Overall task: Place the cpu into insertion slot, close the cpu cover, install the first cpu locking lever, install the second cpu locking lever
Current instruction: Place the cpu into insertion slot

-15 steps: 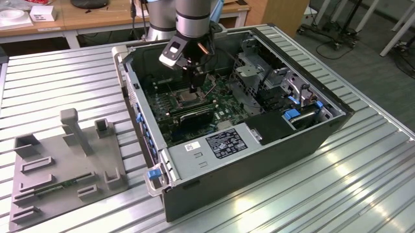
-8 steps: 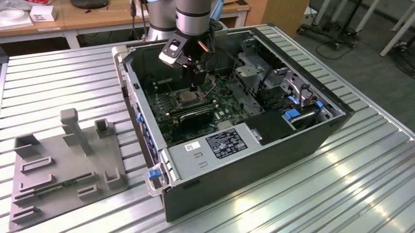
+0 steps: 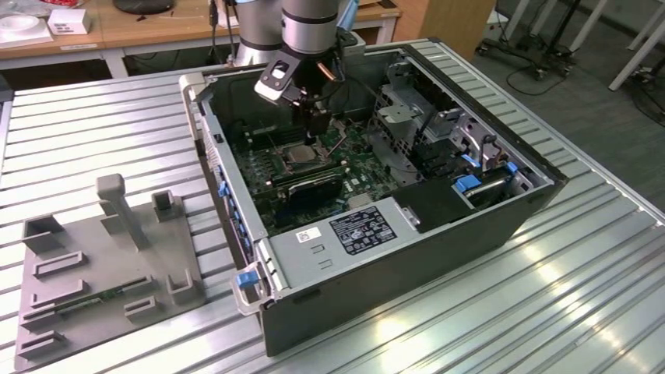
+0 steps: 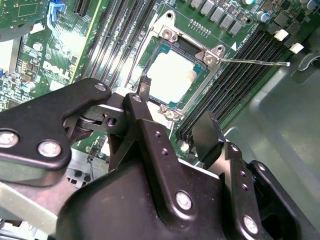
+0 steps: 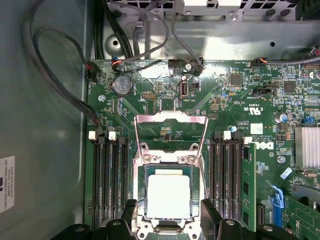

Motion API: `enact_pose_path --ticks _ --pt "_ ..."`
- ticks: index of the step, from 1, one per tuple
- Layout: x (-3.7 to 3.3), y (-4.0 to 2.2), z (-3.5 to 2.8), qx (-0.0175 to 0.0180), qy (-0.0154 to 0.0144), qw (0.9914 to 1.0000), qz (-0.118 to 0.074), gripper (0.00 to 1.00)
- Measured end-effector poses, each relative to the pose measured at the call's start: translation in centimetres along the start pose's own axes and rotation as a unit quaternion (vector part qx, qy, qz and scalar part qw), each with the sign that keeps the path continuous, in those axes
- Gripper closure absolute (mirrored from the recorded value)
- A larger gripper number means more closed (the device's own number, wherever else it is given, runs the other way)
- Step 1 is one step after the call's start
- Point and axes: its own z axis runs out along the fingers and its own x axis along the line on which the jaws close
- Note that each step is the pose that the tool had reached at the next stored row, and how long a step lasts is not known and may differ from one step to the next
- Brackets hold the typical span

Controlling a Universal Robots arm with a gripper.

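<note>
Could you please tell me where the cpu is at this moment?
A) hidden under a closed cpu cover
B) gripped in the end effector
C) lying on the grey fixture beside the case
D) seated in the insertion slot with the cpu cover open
D: in the first wrist view the cpu lies flat in the insertion slot, the cpu cover stands open off it, and the end effector is open and empty.

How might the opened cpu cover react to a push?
The cpu cover is a thin metal frame, so probably light but stiff. Hinged at one edge, it would likely swing over the cpu rather than slide.
</note>
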Motion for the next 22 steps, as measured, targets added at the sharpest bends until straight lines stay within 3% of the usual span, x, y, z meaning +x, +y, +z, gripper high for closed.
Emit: enact_pose_path --ticks 10,20,22 --pt "0.01 0.01 -0.43 0.0001 -0.0001 1.00000 0.000 0.39" --pt "0.01 0.01 -0.44 0.0001 -0.0001 1.00000 0.000 0.39" --pt "0.01 0.01 -0.44 0.0001 -0.0001 1.00000 0.000 0.47"
